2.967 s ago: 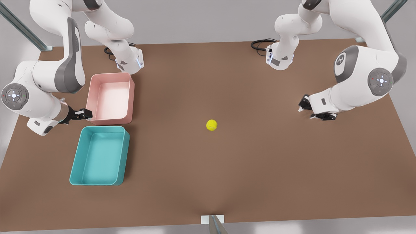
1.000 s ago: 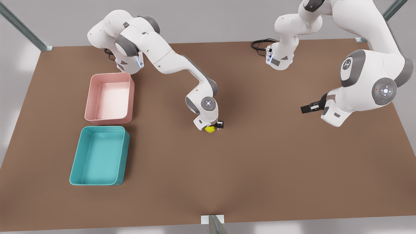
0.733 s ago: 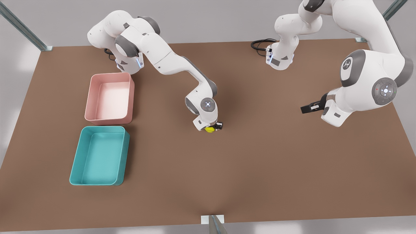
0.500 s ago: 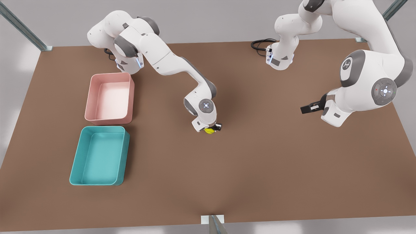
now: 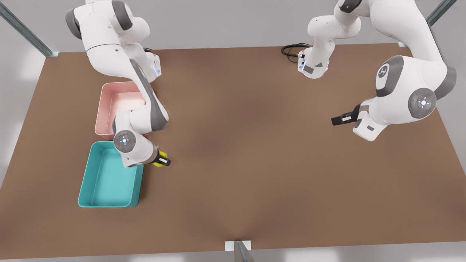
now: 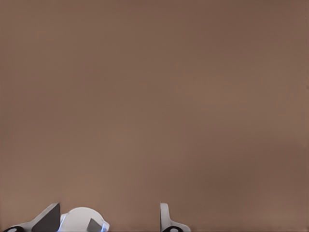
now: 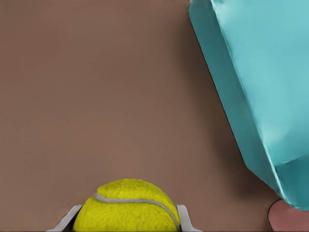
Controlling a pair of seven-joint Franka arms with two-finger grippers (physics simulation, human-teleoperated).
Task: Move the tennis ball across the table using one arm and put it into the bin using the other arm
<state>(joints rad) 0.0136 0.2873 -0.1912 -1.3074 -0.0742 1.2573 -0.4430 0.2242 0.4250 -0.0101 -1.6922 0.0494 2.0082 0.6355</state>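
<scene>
The yellow-green tennis ball (image 5: pixel 158 163) (image 7: pixel 128 205) is pinched in my right gripper (image 5: pixel 162 161) (image 7: pixel 128 221), which is shut on it. That arm is the one at the front view's left. Gripper and ball hang over the brown table (image 5: pixel 255 163), just beside the teal bin's (image 5: pixel 139 187) (image 7: pixel 251 72) wall nearest the table's middle, outside the bin. My left gripper (image 5: pixel 341 119) is at the front view's right, held above the table and pointing toward its middle, far from the ball; this arm waits.
A pink bin (image 5: pixel 103 109) (image 7: pixel 286 217) stands right behind the teal bin, partly covered by the right arm. The two arm bases (image 5: pixel 313 67) and a black cable (image 5: pixel 291 49) sit at the table's far edge. A small bracket (image 5: pixel 238 245) marks the near edge.
My right arm has closed on the ball at the table's middle, lifted it and carried it to the front view's left, up to the teal bin. The left gripper has hardly moved.
</scene>
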